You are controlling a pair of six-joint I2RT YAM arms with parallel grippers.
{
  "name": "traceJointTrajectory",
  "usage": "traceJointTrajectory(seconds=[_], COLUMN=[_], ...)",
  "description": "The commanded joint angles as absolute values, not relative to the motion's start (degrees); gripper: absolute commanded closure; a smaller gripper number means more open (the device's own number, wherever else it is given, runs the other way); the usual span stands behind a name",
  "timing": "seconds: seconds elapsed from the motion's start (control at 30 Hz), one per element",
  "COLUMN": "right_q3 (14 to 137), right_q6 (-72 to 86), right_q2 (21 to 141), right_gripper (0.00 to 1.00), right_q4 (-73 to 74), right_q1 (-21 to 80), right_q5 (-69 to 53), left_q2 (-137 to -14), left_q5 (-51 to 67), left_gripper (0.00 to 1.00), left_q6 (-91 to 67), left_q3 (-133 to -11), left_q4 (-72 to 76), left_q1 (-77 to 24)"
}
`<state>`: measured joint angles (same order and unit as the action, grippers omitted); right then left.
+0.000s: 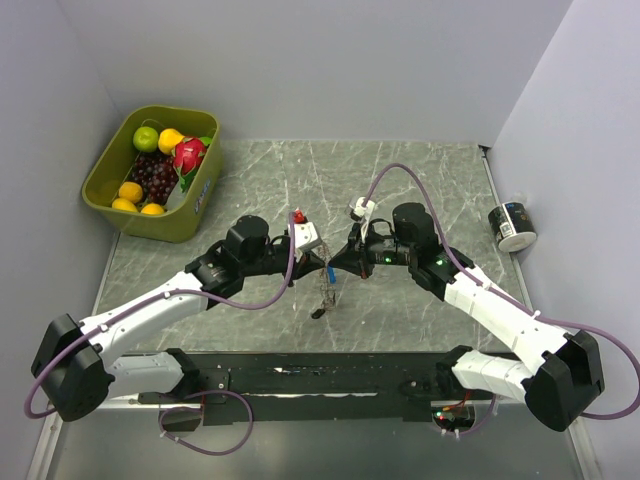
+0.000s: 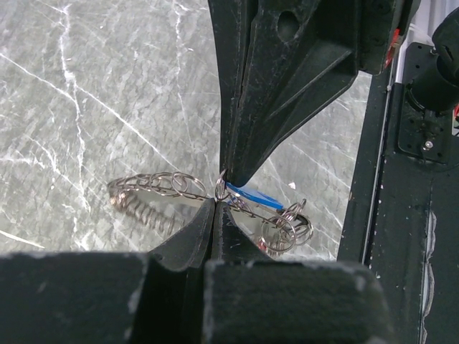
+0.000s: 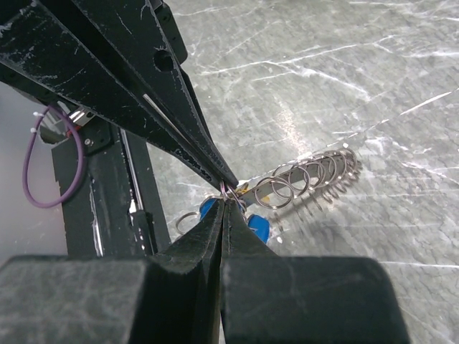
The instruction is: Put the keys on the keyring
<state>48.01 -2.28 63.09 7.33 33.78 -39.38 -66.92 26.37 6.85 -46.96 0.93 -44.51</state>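
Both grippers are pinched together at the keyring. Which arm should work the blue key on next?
Right, probably. The right gripper is shut with the blue key flanking its fingertips; the left gripper is shut on the keyring wire, well placed to steady it.

The top view looks steeply down from high behind the near edge, far enough off to take in the whole worktop (image 1: 400, 170), with the black base rail (image 1: 330, 380) along its lower edge. Each wrist view sits close behind its own hand and looks along it at the marble: the left hand (image 2: 215, 208) rises from the bottom of its picture, the right hand (image 3: 226, 208) from its own. All three views share the spot where the two hands' tips meet.
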Motion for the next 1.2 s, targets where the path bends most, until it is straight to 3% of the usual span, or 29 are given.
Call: traceJointTrajectory(seconds=[0.0, 0.67, 1.17], right_q3=[49.48, 50.36, 50.27], right_q6=[-2.99, -3.43, -3.16], right_q2=[62.67, 63.72, 64.6], right_gripper=[1.0, 1.0, 1.0], right_q4=[5.97, 8.52, 7.47], right_q1=[34.19, 34.1, 34.19], right_q5=[-38.41, -36.39, -40.69], left_q2=[-64.42, -59.51, -54.32], left_q5=[26.37, 26.72, 27.6], left_gripper=[0.99, 0.99, 0.99], left_q6=[7.3, 8.17, 6.69], left_q3=[-49.13, -45.09, -36.83], left_q4=[3.69, 7.64, 20.54], left_q1=[-45.18, -45.26, -45.26])
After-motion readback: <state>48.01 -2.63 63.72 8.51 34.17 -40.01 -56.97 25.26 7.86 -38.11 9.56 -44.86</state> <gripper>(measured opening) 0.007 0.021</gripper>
